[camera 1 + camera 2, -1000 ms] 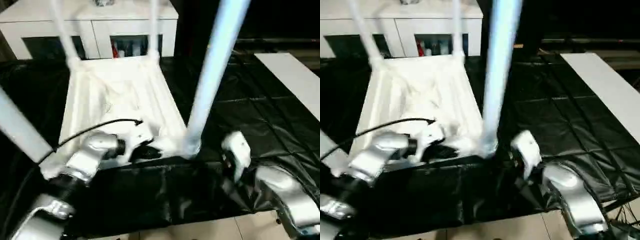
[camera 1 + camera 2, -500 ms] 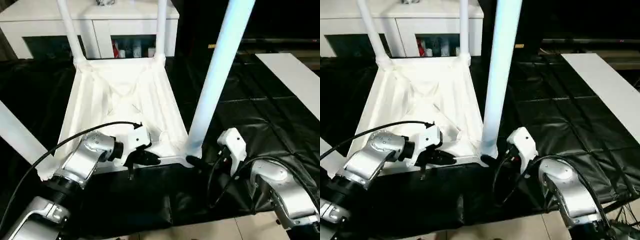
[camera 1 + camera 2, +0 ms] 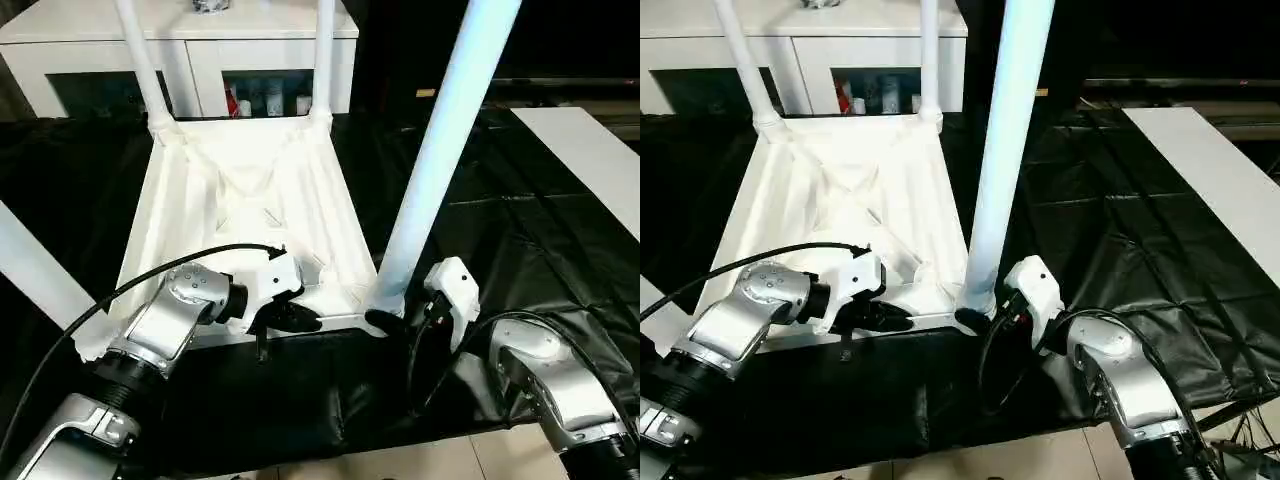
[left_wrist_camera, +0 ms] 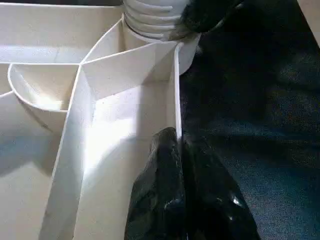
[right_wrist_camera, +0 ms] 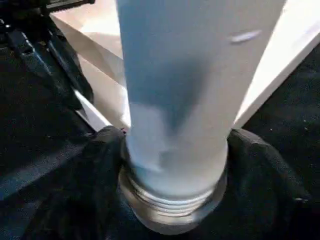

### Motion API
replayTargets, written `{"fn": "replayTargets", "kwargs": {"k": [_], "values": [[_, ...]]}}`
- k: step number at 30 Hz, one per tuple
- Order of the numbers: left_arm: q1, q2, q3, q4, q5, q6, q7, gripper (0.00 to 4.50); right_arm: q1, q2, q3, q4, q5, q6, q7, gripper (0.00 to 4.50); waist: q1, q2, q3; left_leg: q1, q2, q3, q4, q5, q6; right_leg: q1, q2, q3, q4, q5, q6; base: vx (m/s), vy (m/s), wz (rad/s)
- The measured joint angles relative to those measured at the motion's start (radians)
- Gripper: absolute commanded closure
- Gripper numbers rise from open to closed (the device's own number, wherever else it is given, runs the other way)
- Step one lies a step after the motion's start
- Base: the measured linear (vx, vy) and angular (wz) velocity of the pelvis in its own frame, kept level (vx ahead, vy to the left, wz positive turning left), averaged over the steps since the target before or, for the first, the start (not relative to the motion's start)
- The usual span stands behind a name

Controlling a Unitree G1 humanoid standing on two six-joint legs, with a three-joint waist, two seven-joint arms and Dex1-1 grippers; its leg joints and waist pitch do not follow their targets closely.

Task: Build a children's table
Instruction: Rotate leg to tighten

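- From the head camera I saw the work lying on a black quilted sheet (image 3: 520,230) over the floor, with pale tiles (image 3: 420,462) at the near edge and a white cabinet (image 3: 190,50) with dark glass doors at the far side. A white board (image 3: 590,160) lay on the sheet to the far right.
- The tabletop (image 3: 250,200) sat upside down in the middle, ribs facing up. Legs stood in both far corner sockets, the far-left leg (image 3: 140,60) and far-right leg (image 3: 323,55); the near-right leg (image 3: 440,150) rose from its socket, and another leg (image 3: 35,270) slanted at the near left.
- The left gripper (image 3: 290,318) rested at the tabletop's near rim; the right gripper (image 3: 385,322) was at the base of the near-right leg.
- My left wrist camera showed what the head view hid: the black fingers (image 4: 170,200) were pinched on the thin rim wall, one on each side.
- My right wrist camera showed the leg's threaded collar (image 5: 172,210) at the socket, with the black fingers (image 5: 100,175) on both sides of it, clasping the leg's base.
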Motion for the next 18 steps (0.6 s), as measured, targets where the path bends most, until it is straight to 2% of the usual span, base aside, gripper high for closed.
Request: {"fn": "replayTargets", "kwargs": {"k": [4, 12, 16, 18], "values": [[0.000, 0.000, 0.000, 0.000, 0.000, 0.003, 0.000, 4.50, -0.004, 0.000, 0.000, 0.010, 0.000, -0.006, 0.008, 1.71, 0.000, 0.000, 0.000, 0.000, 0.000, 0.000, 0.000, 0.000, 0.000, 0.000, 0.000, 0.000, 0.001, 0.000, 0.000, 0.000, 0.000, 0.00], [0.002, 0.001, -0.001, -0.009, 0.001, 0.019, 0.001, 4.50, -0.004, 0.002, 0.000, 0.030, -0.001, -0.030, 0.016, 1.78, 0.000, -0.001, -0.001, 0.001, 0.000, 0.000, 0.001, 0.000, 0.000, 0.000, 0.000, 0.000, 0.001, 0.000, 0.000, 0.000, 0.000, 0.00], [-0.011, -0.059, 0.019, 0.047, 0.011, 0.016, 0.092, 4.50, -0.039, 0.076, -0.007, 0.109, -0.052, -0.073, -0.117, 1.79, -0.010, -0.004, -0.003, 0.004, 0.000, 0.000, 0.002, 0.000, -0.004, 0.004, 0.000, 0.000, 0.003, 0.003, -0.004, -0.015, 0.000, 0.00], [-0.021, -0.092, 0.024, 0.079, 0.019, 0.017, 0.139, 4.50, -0.055, 0.129, -0.028, 0.146, -0.068, -0.075, -0.203, 1.80, -0.016, -0.005, -0.003, 0.003, 0.000, 0.001, 0.002, 0.002, -0.007, 0.004, 0.000, 0.001, 0.003, 0.006, -0.007, 0.000, 0.000, 0.00]]}}
